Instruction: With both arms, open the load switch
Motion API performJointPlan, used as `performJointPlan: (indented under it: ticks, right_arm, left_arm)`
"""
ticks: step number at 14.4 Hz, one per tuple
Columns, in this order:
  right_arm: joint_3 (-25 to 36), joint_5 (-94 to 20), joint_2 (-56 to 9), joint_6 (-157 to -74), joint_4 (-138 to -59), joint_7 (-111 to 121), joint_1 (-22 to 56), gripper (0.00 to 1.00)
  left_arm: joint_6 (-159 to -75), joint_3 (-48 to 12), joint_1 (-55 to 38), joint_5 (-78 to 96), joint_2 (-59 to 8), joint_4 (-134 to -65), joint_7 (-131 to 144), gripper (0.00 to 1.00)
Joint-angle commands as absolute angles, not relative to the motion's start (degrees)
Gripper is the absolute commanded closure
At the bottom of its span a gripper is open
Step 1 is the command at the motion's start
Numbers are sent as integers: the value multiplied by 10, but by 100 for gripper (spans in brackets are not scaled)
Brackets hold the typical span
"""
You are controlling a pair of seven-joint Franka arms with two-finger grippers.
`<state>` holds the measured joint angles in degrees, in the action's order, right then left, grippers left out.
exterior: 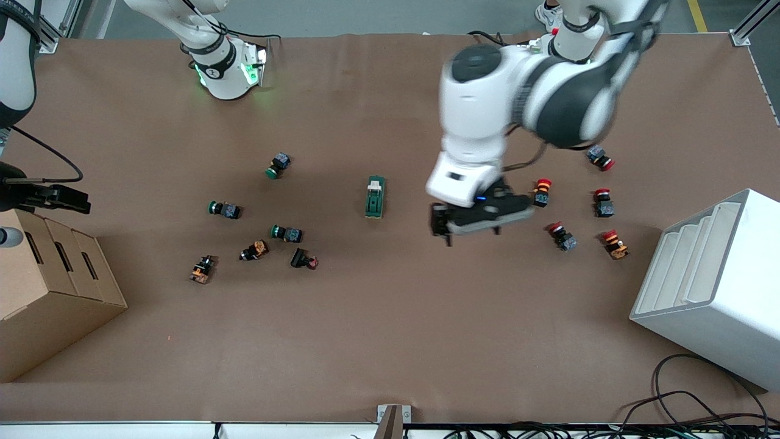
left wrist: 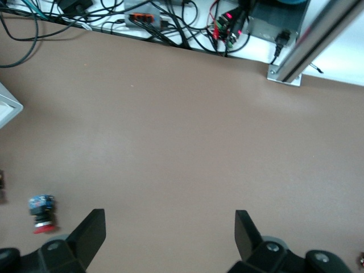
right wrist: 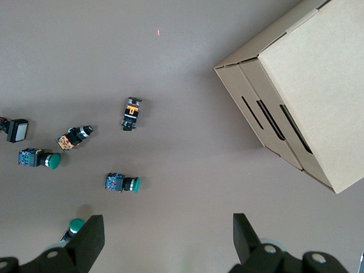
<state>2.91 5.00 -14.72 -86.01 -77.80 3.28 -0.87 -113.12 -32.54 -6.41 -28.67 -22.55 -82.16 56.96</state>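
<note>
The load switch [exterior: 375, 197] lies untouched on the brown table [exterior: 390, 341] near its middle, cream lever up, between a cluster of green buttons [exterior: 286, 232] toward the right arm's end and red buttons [exterior: 561, 235] toward the left arm's end. The left gripper [exterior: 469, 227] hangs over bare table just beside the switch, fingers [left wrist: 91, 233] spread wide and empty. The right gripper [right wrist: 165, 239], also wide open and empty, waits high over the table's edge by the cardboard box [exterior: 52, 286]. To do this well, I judge one gripper should pin the green body while the other flips the lever, approaching squarely along the switch's length.
</note>
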Motion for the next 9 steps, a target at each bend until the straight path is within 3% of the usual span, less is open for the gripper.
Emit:
performJointPlan:
  ticks: [1, 5, 9]
  right_arm:
    - [18, 63, -145, -853, -774, 40, -17, 0]
    - [18, 57, -142, -825, -768, 36, -16, 0]
    - [18, 35, -128, -803, -768, 27, -18, 0]
  left_arm:
    - [-1093, -317, -13, -211, -160, -845, 465, 0]
    - [-1006, -204, -2, -79, -80, -852, 283, 0]
    - [-913, -146, 13, -50, 1, -887, 129, 0]
